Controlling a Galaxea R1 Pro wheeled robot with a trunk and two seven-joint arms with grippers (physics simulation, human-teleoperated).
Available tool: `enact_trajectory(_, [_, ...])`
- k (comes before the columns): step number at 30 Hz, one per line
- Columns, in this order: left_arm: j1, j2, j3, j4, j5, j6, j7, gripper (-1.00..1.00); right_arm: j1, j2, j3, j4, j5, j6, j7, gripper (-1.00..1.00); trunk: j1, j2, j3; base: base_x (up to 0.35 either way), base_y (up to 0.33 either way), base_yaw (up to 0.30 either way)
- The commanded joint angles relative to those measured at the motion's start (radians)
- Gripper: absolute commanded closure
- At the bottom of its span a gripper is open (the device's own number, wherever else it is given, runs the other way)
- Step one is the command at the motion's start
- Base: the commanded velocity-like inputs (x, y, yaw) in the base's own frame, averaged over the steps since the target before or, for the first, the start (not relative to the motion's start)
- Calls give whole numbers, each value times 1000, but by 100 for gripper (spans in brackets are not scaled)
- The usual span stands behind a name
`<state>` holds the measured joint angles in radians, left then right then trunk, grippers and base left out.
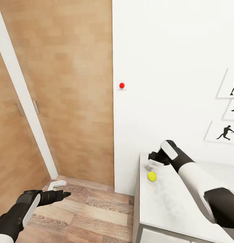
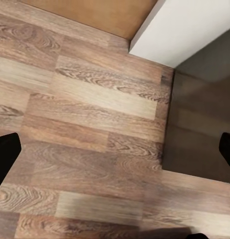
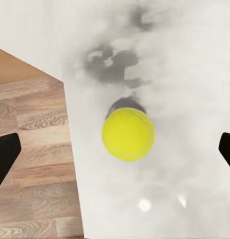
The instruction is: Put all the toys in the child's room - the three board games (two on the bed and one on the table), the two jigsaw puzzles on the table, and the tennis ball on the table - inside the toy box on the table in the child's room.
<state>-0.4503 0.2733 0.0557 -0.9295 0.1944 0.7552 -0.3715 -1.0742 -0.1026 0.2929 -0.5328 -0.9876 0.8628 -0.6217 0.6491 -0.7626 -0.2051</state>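
The tennis ball (image 1: 151,176), small and yellow-green, rests near the left end of the light grey table (image 1: 164,206). My right gripper (image 1: 152,161) hangs just above and behind it. In the right wrist view the tennis ball (image 3: 128,134) lies on the table (image 3: 194,74) between the widely spread fingertips (image 3: 5,157), and the right gripper (image 3: 116,152) is open and apart from it. My left gripper (image 1: 65,194) is low at the left over the wood floor. In its wrist view the left gripper (image 2: 115,154) is open with nothing in it.
Tall wooden wardrobe doors (image 1: 62,94) fill the left. A white wall carries a red button (image 1: 122,85) and black silhouette pictures (image 1: 225,132). A small white object (image 1: 56,184) lies on the floor by the wardrobe. The table's left edge drops to the plank floor (image 1: 86,212).
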Motion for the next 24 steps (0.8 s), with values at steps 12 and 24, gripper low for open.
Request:
enact_trajectory(12, [-1, -2, 1, -1, 4, 6, -1, -100, -1, 5, 9, 121, 72, -78, 88, -100, 0, -1, -2, 2, 3, 0])
enact_trajectory(24, [-1, -2, 1, 0, 4, 4, -1, -100, -1, -3, 10, 162, 72, -79, 104, -100, 0, -1, -2, 0, 65, 0])
